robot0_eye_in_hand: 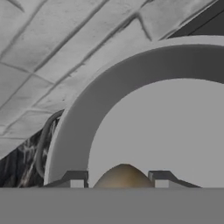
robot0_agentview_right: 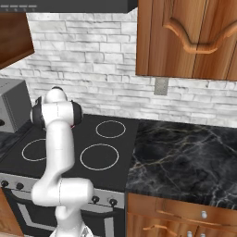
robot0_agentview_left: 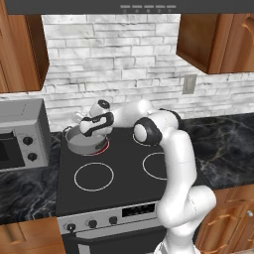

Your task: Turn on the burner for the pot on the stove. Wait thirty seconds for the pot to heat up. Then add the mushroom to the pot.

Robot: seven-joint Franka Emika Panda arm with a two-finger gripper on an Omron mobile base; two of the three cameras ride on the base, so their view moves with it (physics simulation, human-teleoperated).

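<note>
The gripper (robot0_eye_in_hand: 118, 178) hangs directly over the pot (robot0_eye_in_hand: 144, 127), and its two dark finger tips (robot0_eye_in_hand: 75, 178) stand on either side of the mushroom (robot0_eye_in_hand: 124, 176), whose tan rounded cap fills the gap between them: the jaws are clamped on the mushroom. In the hand view the mushroom sits at 6 o'clock, with the pot's grey floor and curved wall spreading above it toward 12 and 9 o'clock; one looped side handle shows at about 8 o'clock, against the dark marble counter.

In the left base view the pot (robot0_agentview_left: 83, 140) stands on the burner (robot0_agentview_left: 100, 148), the red-tinged ring at 10 o'clock on the stove (robot0_agentview_left: 111, 191). The hand (robot0_agentview_left: 96, 124) reaches over the pot's rim from 3 o'clock. A grey box oven (robot0_agentview_left: 22, 134) stands on the counter just beside the stove, at 9 o'clock from the pot.

In the right base view the arm's white elbow covers the pot; the stove (robot0_agentview_right: 88, 139) shows three plain white rings.
</note>
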